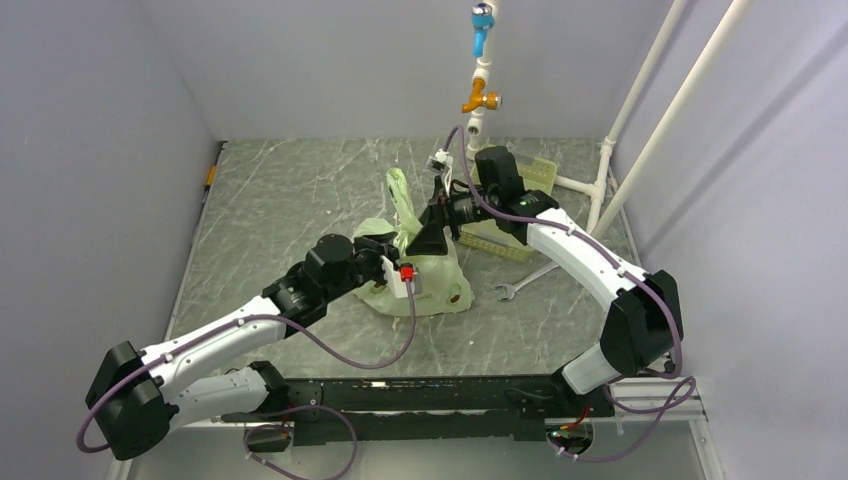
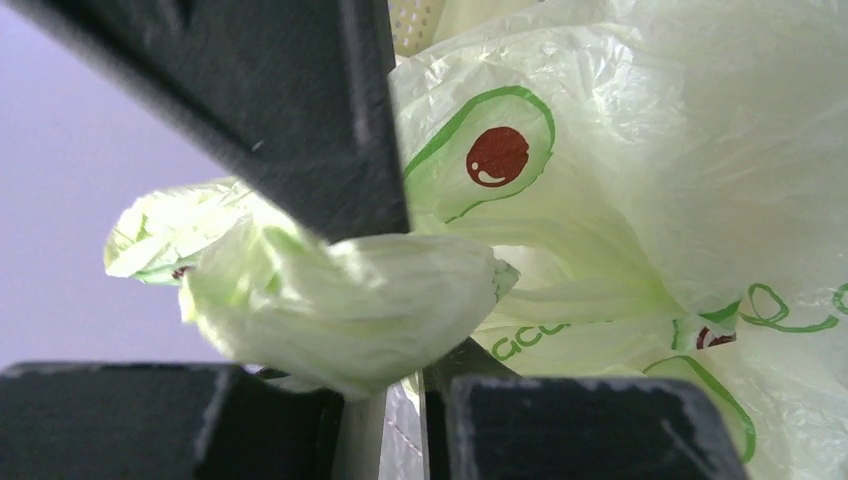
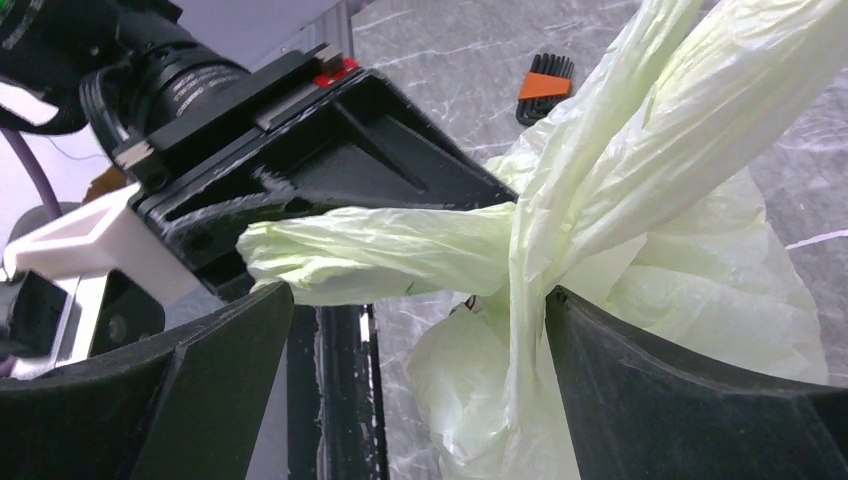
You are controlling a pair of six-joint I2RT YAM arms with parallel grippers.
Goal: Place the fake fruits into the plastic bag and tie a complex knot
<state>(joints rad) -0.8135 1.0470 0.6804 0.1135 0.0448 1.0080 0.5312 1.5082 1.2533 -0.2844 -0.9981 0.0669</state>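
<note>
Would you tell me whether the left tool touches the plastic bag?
Touching: the left wrist view shows the left tool pinching a twisted strand of the plastic bag.

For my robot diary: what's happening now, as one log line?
step: tying knot | left gripper: shut on plastic bag | right gripper: open, around twisted handles

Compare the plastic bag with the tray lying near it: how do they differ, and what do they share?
The plastic bag is soft, crinkled film gathered into twisted strands; the tray is rigid with straight edges. The bag sits mid-table; the tray lies farther back, partly hidden by the right arm. Both are pale yellow-green.
</note>
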